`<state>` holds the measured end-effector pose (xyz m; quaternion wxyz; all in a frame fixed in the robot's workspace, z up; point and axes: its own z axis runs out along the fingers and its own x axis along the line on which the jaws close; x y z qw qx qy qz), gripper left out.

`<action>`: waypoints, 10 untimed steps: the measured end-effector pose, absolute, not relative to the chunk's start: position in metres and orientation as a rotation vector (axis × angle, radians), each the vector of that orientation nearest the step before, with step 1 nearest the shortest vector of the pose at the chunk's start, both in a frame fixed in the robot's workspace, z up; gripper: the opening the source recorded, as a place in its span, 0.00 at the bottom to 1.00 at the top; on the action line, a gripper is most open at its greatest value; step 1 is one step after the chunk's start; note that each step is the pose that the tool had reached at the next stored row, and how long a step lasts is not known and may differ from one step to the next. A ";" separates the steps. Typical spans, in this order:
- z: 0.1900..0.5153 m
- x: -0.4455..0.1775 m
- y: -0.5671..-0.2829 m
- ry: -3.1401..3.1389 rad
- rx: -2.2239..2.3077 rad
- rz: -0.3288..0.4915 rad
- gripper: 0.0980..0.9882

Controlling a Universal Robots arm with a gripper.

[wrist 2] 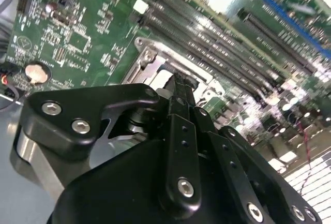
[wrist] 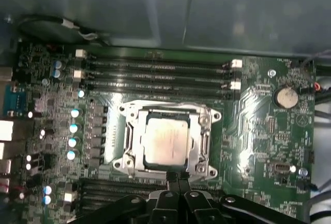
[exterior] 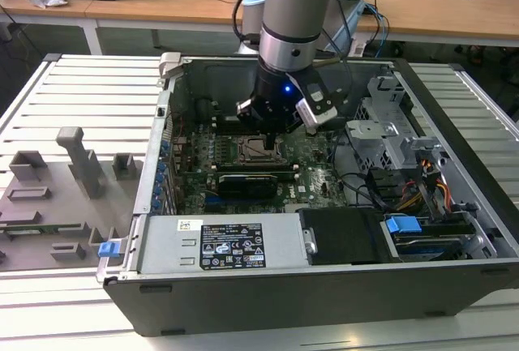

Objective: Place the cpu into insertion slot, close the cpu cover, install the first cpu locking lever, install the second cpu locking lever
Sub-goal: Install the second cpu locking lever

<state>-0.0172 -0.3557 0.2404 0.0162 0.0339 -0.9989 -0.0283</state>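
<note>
The cpu (wrist: 164,139), a pale square chip, lies flat in the insertion slot (wrist: 208,116) of the green motherboard (wrist: 258,131). The silvery cpu cover (wrist: 195,157) lies down around the chip, framing its top. My gripper (wrist: 176,176) is shut, its two black fingers pressed together with nothing between them. Its tip sits at one edge of the socket. In the second wrist view the gripper (wrist 2: 181,85) hangs just over the socket's metal rim (wrist 2: 150,58). In the exterior view the gripper (exterior: 269,130) stands straight above the insertion slot (exterior: 261,151) inside the open computer case.
Long memory slots (wrist: 155,74) run beside the socket. A black card (exterior: 247,182) lies on the side towards the power supply (exterior: 219,246). Drive cages and cables (exterior: 405,181) fill the exterior view's right. Case walls (exterior: 162,124) enclose the board. A grey fixture plate (exterior: 57,197) lies outside.
</note>
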 end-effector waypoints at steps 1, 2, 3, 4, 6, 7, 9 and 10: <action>0.240 -0.017 -0.358 -3.106 0.106 -0.091 0.01; 0.240 -0.017 -0.360 -3.106 0.106 -0.091 0.01; 0.240 -0.017 -0.361 -3.106 0.106 -0.092 0.01; 0.240 -0.017 -0.363 -3.106 0.106 -0.094 0.01; 0.240 -0.019 -0.365 -3.106 0.106 -0.097 0.01; 0.240 -0.019 -0.365 -3.106 0.106 -0.099 0.01; 0.240 -0.022 -0.366 -3.106 0.106 -0.102 0.01; 0.240 -0.024 -0.366 -3.106 0.106 -0.104 0.01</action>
